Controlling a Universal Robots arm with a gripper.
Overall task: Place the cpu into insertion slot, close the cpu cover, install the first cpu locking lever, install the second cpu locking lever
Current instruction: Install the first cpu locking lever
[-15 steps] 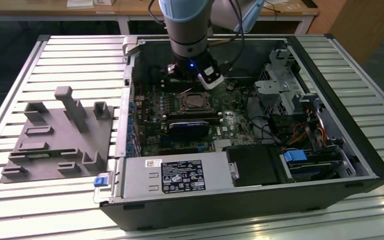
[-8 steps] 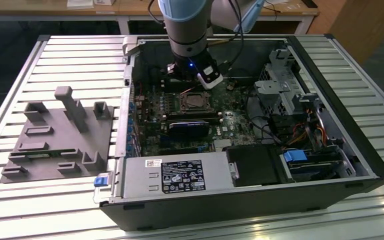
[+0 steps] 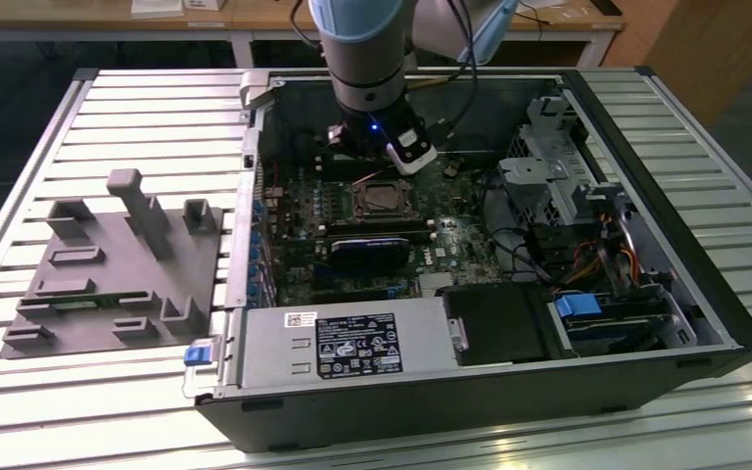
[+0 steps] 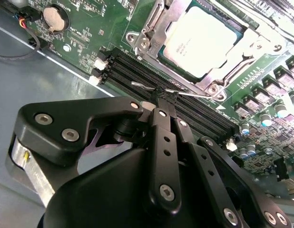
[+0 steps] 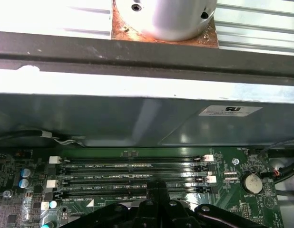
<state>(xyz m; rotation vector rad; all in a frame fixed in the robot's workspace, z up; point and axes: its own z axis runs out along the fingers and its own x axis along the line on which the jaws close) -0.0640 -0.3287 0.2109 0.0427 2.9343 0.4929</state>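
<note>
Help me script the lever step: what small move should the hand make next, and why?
Probably a short push of the locking lever toward the cpu cover, to latch it. In the second wrist view the cpu sits under the lowered cover, and the shut hand meets the lever's wire, which lies out over the memory slots.

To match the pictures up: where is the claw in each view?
Exterior view: claw inside the case, under the arm, beside the cpu.
Second wrist view: claw at the memory slots, near the cpu.
First wrist view: claw over the memory slots.
Shared landmark: the green motherboard.
</note>
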